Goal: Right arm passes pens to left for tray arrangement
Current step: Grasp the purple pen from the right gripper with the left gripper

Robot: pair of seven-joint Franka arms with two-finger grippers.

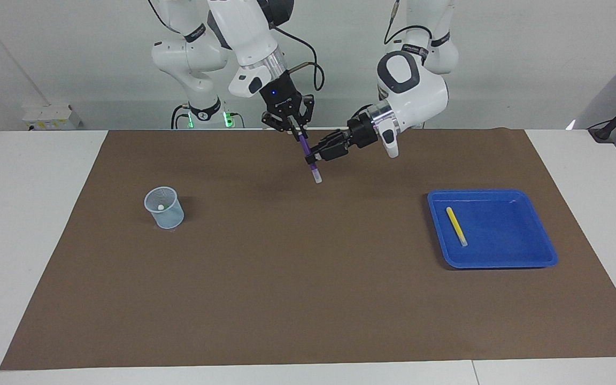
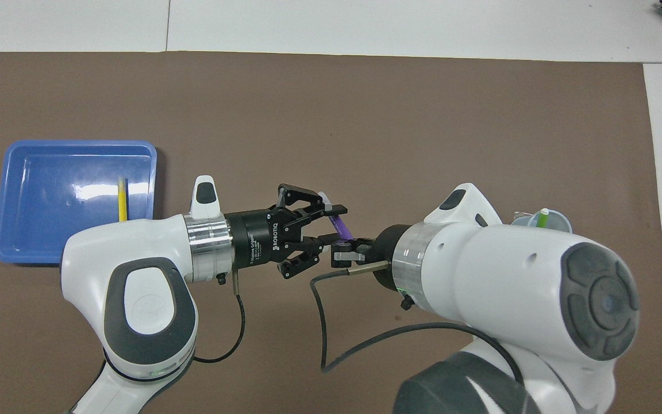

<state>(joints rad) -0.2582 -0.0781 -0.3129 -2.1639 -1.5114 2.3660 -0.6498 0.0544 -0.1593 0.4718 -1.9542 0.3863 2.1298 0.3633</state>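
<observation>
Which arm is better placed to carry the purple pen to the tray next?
Left. The left gripper is at the purple pen that the right gripper holds, and the blue tray lies at the left arm's end.

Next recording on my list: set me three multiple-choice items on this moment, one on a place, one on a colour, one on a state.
1. Where does the yellow pen lie?
A. in the mesh cup
B. in the blue tray
C. on the brown mat

2. Which colour is the pen held up between the two arms?
A. purple
B. green
C. yellow

3. How does the right claw stand?
A. open over the tray
B. shut on nothing
C. shut on the purple pen

Key: 1 B, the yellow pen rests on the tray's floor. 2 A, the raised pen's barrel is purple. 3 C, the pen's top end sits in the right claw, with the left claw at its lower part.
</observation>
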